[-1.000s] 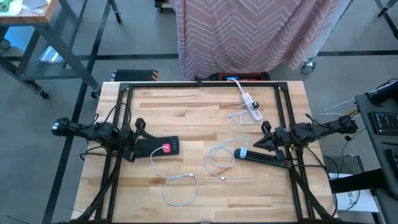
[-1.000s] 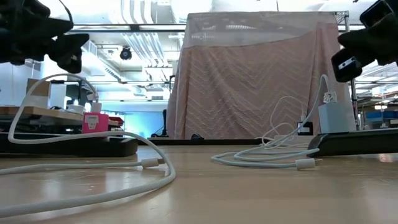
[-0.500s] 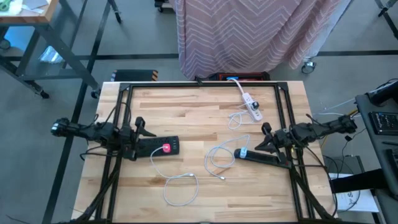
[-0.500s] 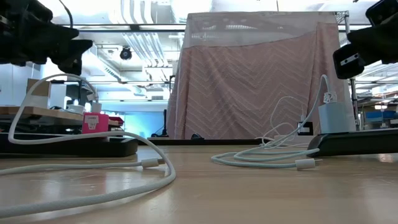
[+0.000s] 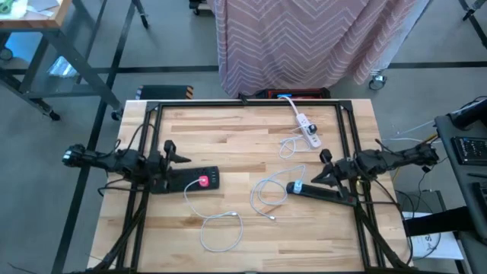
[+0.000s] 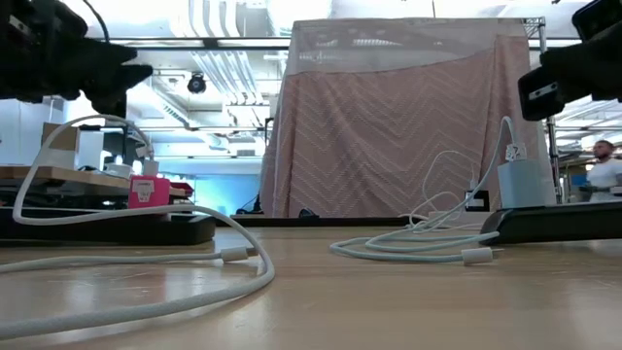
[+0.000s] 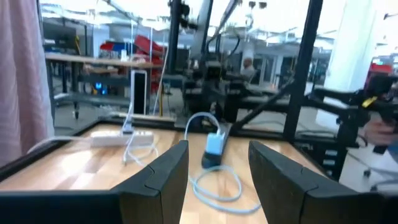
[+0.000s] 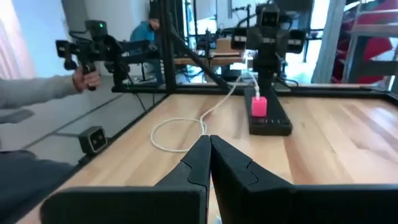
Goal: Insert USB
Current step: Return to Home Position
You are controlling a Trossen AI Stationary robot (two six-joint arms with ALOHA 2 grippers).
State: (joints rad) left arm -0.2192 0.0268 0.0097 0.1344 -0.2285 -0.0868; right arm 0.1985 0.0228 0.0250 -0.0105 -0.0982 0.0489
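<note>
Left pincer gapes, right pincer closed; 1 white outlet extension lies apart.

Three power strips, three white cables, two arms

High view: even, diffuse overhead light; desk bright, shadows faint. Low view: strong backlight from ceiling lights beyond the left pincer, which reads as a silhouette. Pale glare on the desk below it.
</note>
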